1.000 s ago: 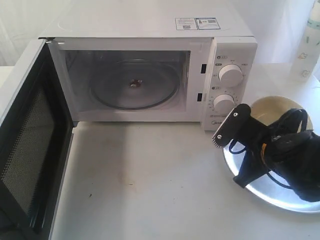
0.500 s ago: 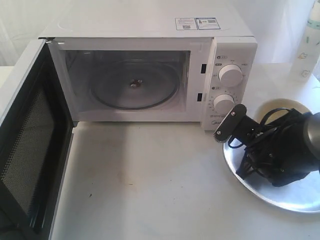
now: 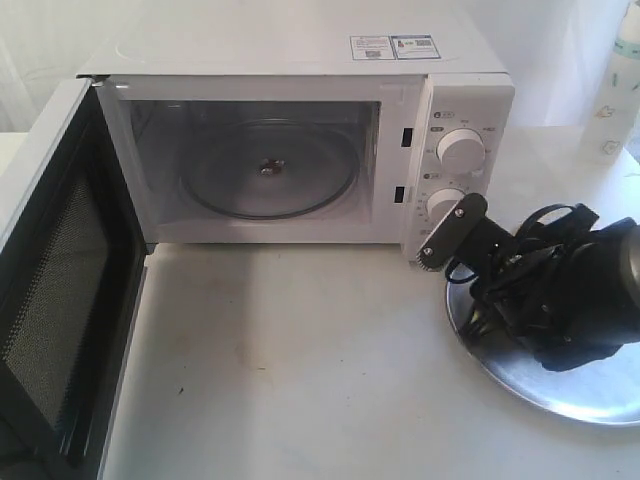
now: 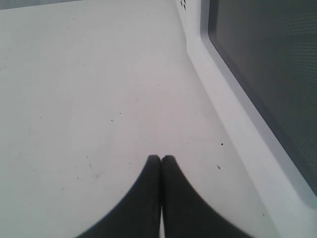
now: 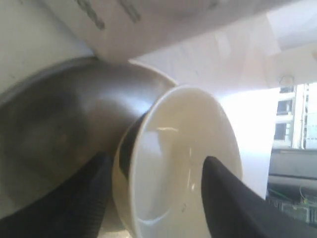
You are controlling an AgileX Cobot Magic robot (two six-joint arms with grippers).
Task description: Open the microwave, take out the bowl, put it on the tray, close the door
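Now the right end effector (image 5: 154,158) hangs half open around the bowl (image 5: 183,148), set down on the tray (image 5: 59,114) just under it, while the left end effector (image 4: 161,158), pinched shut and empty, sits beside the door (image 4: 257,64), maybe to push it shut.

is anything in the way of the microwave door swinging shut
Nothing visible lies on the table in front of the microwave opening. The right gripper is over the tray by the dials, right of the opening, with the bowl between its jaws; it looks clear of where the door swings, but close.
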